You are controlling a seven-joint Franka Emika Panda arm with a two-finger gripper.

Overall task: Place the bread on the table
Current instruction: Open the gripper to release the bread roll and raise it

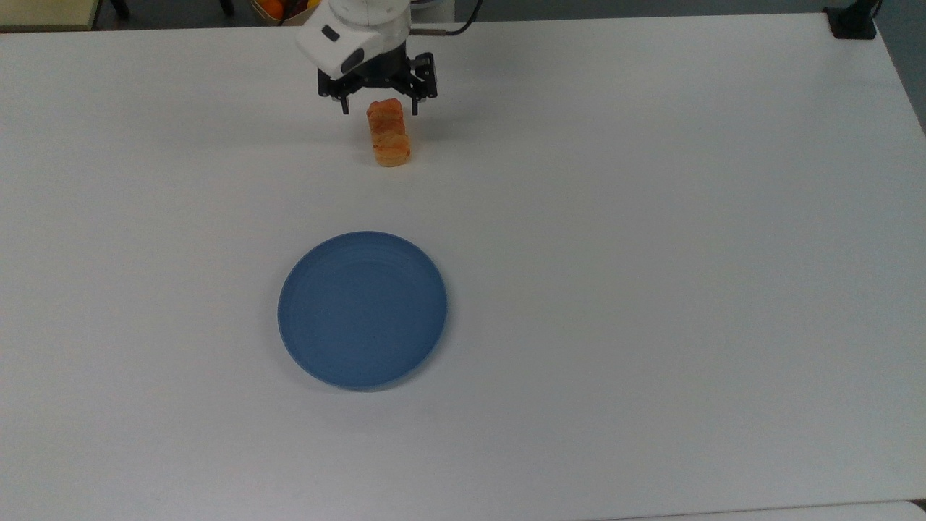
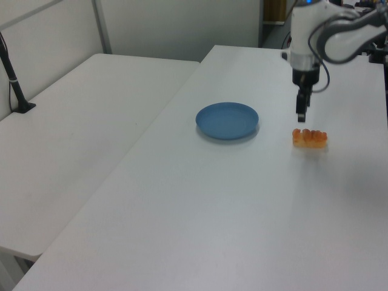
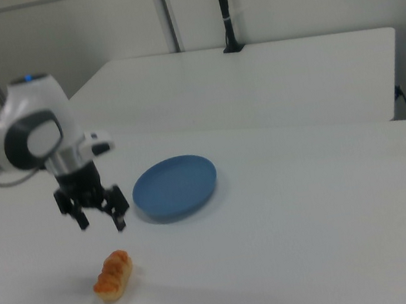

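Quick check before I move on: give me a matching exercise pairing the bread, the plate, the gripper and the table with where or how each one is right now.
Things:
1. bread
2. blue plate
3. gripper
4. table

States:
A. open, raised above the loaf, holding nothing
B. white surface carrying both other items
C. lying on the bare tabletop, apart from the dish
D. round, with nothing on it

Pairs: 1-C, 2-D, 3-A, 4-B
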